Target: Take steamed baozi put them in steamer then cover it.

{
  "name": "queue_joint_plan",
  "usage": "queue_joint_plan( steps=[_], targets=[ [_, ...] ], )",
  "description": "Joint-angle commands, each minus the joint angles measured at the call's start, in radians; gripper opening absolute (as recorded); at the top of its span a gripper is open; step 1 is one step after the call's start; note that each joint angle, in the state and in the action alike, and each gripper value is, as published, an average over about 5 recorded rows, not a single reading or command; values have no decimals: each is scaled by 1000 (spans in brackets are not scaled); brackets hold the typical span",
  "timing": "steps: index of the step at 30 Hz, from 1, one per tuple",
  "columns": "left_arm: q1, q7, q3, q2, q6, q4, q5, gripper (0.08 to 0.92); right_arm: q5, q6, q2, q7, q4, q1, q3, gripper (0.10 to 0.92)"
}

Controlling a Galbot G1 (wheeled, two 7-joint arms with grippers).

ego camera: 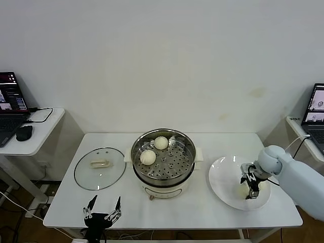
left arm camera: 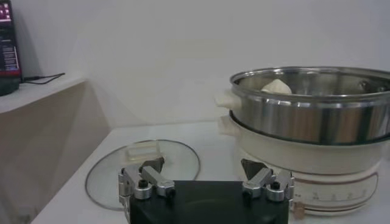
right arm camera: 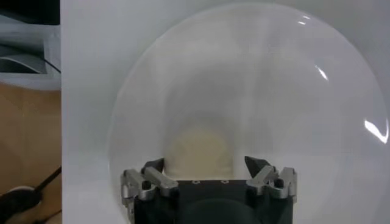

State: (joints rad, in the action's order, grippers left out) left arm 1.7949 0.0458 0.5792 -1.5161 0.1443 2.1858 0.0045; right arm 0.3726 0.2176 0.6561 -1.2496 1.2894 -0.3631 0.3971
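Left to right across the desk (ego camera: 202, 215).

Left pincer (ego camera: 103, 206): held raised at the desk's front edge, left of centre, fingers spread wide, nothing between them. Arm behind it cut off by the head view's lower edge.

Cover (ego camera: 99, 167): one, lying flat on the desk just left of the steamer, cream bar handle up. Left wrist view shows only part of it; the pincer body hides its near rim.

Steamer (ego camera: 163, 161): one, at desk centre, uncovered. Perforated tray visible inside. White base partly hidden under the pot from the head view.

Steamed baozi in the steamer: two counted, one toward the back (ego camera: 161, 143) and one at the left of the tray (ego camera: 148, 157), near each other. From the left wrist view only one top peeks above the steel rim.

Plate (ego camera: 223, 177): one, white, right of the steamer.

Right pincer (ego camera: 251, 183): down over the plate, fingers either side of one pale baozi (right arm camera: 201, 149). Fingers are partly drawn in; contact with the bun cannot be told. In the head view this bun is mostly hidden by the pincer.

Baozi seen in all: three.
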Motion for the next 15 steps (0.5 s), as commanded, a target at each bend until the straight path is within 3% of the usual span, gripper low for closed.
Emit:
queue_joint_plan(
  steps=[1, 15],
  targets=[
    [3, -1, -3, 0, 0, 0, 2, 823, -6, 1, 0, 6, -4, 0, -1, 653],
    [2, -2, -9, 0, -2, -3, 2, 823, -188, 25, -39, -2, 52, 201, 68, 628]
  ],
)
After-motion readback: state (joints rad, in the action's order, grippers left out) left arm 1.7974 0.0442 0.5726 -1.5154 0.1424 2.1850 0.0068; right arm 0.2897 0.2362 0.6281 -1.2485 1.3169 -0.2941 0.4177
